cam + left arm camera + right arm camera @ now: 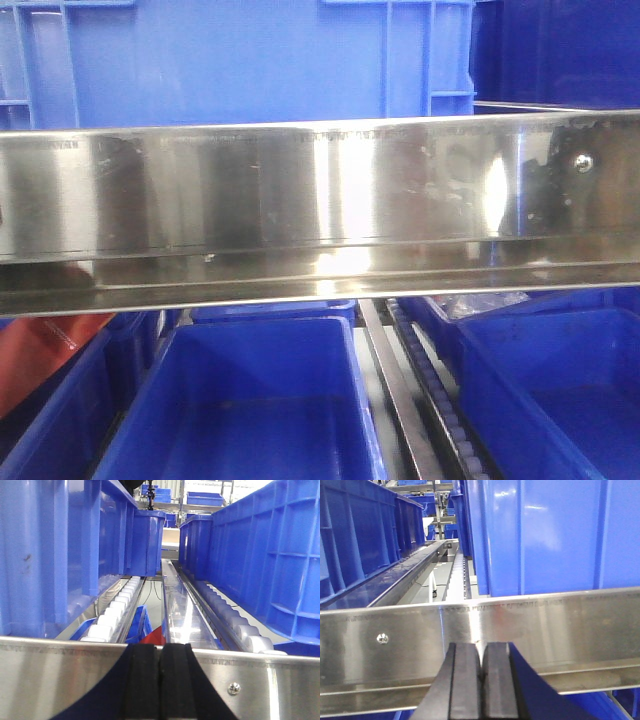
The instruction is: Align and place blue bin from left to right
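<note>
A broad steel front rail [320,190] of a roller rack was seen stretched across the front view, with the blue bin [250,60] standing on the upper level directly behind it, its ribbed wall filling the upper left and centre of the picture. A darker blue crate [560,50] was noted just beside it on the right. Below the rail, open blue bins [250,400] were seen on a lower level, divided by a roller track [440,400]. In the left wrist view the left gripper [161,680] was found clenched, its black pads [142,680] pressed together with nothing between them, held low before the rail [60,680]. Blue crates [50,555] were seen lining the white rollers [112,617] on both sides of a central steel divider [180,610]. In the right wrist view the right gripper [481,680] was likewise recorded closed and empty, pads [465,680] touching, just in front of the rail [545,625]. The blue bin [545,535] was seen rising immediately behind that rail, on the right lane, with further blue crates [360,540] along the left.
</note>
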Robot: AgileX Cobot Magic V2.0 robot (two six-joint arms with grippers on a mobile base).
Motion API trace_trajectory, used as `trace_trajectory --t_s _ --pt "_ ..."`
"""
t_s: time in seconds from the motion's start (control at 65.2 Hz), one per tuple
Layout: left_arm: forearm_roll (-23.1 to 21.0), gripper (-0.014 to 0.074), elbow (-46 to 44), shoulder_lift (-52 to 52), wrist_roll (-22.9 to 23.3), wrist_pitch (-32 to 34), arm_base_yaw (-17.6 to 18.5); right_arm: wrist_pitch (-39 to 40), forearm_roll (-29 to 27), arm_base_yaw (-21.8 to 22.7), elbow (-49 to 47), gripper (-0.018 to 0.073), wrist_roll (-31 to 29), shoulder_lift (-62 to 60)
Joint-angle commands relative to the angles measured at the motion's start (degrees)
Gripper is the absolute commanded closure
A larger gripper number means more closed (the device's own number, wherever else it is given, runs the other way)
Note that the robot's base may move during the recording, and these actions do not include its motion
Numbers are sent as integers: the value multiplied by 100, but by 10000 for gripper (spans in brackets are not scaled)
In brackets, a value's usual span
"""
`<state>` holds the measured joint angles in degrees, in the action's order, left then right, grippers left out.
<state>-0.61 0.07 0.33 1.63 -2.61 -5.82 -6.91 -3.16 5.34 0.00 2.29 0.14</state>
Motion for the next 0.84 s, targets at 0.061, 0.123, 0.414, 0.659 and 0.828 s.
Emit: trace_trajectory --t_s 0.061,0.123,0.414,0.659,0.828 --pt "6 707 -7 -33 9 105 -13 92 -1 25 0 630 -44 -14" --pt "6 707 -7 -33 9 105 -13 92 -1 25 0 630 -44 -14" --pt "6 707 -7 -33 9 105 -13 92 -1 25 0 630 -44 -14" --pt "6 707 -7 -33 9 105 -13 92 -1 25 0 630 -44 -14" --pt "6 707 -7 -33 9 105 -13 92 -1 25 0 630 -44 -14"
